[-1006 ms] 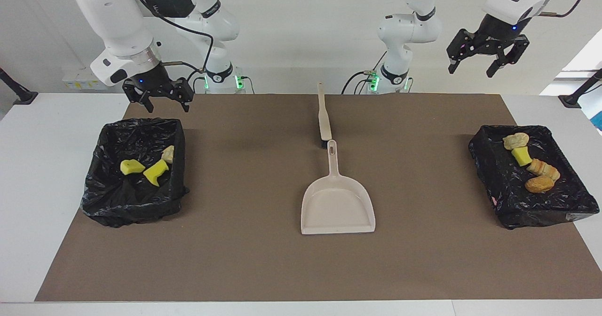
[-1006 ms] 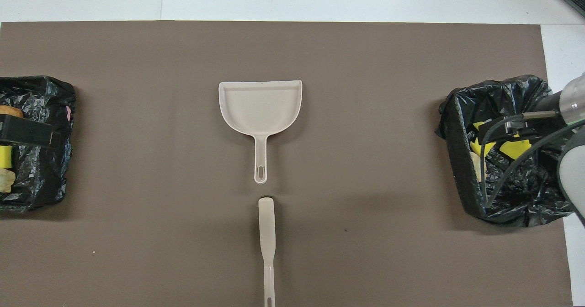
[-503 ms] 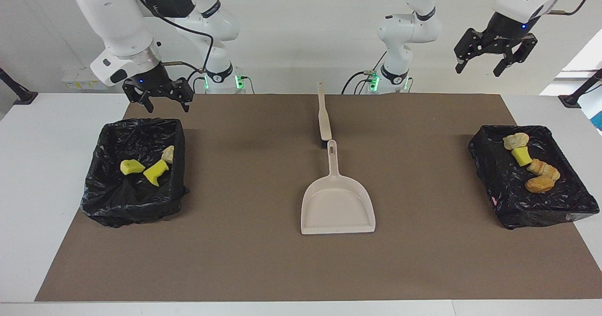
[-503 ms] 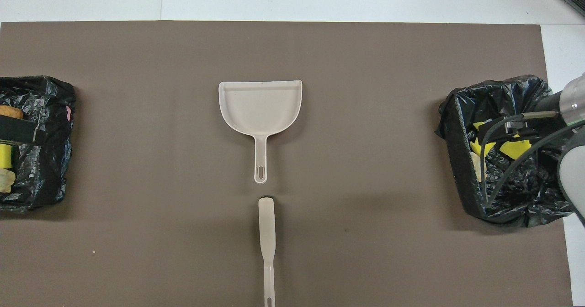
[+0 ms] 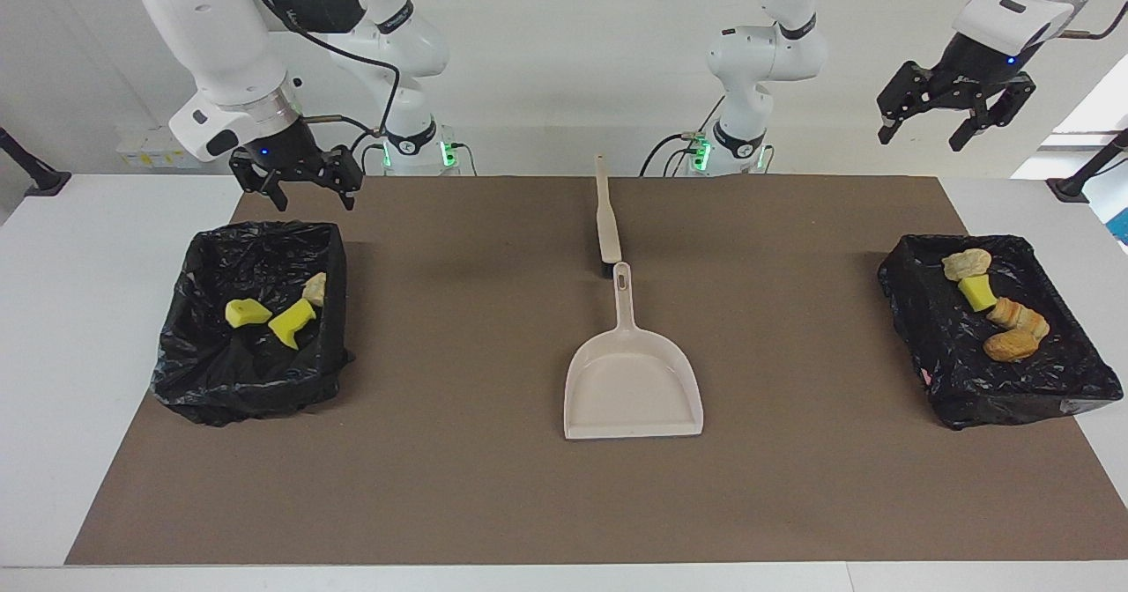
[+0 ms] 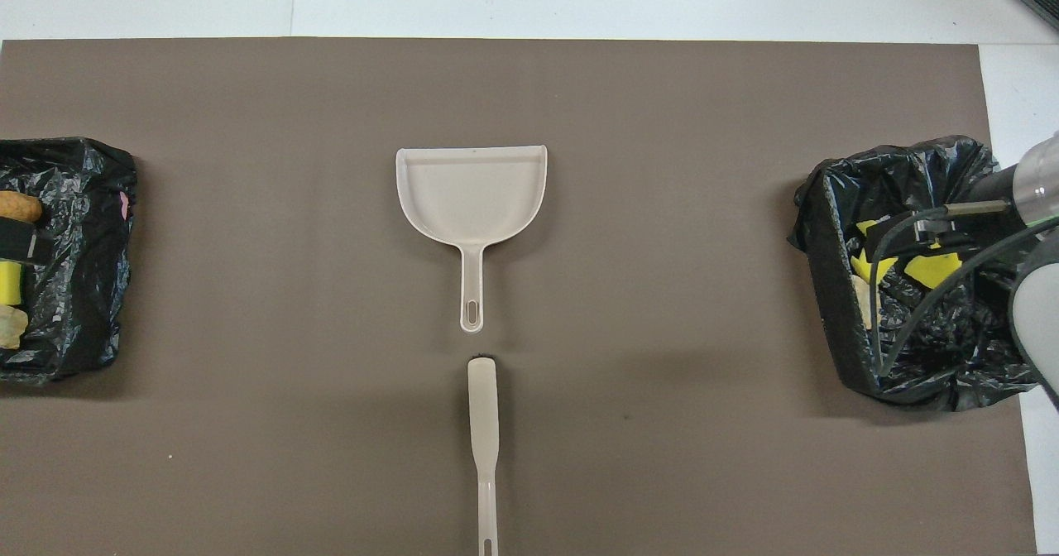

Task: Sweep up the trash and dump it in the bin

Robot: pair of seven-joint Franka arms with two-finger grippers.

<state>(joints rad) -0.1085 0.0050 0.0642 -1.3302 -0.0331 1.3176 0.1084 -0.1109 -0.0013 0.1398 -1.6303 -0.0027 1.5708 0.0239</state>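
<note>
The trash lies in two black-lined bins. Two yellow chunks [image 5: 248, 312] [image 5: 293, 321] and a tan bit [image 5: 315, 289] are in the bin [image 5: 176, 372] at the right arm's end. A tan bit [image 5: 967, 263], a yellow chunk [image 5: 976, 292] and two brown pastry pieces [image 5: 1018, 316] are in the bin [image 5: 916, 328] at the left arm's end. My right gripper [image 5: 317, 204] hangs open and empty over its bin. My left gripper [image 5: 921, 141] is open and empty, high over the other bin's robot-side end.
A beige dustpan [image 5: 633, 385] [image 6: 471, 192] lies mid-mat, its handle pointing to the robots. In line with it, nearer to the robots, lies the beige brush [image 5: 607, 226] [image 6: 483, 424]. The brown mat [image 5: 458, 486] covers most of the white table.
The left gripper has drifted outward toward its own end of the table. The right arm, trash, dustpan and brush have not moved.
</note>
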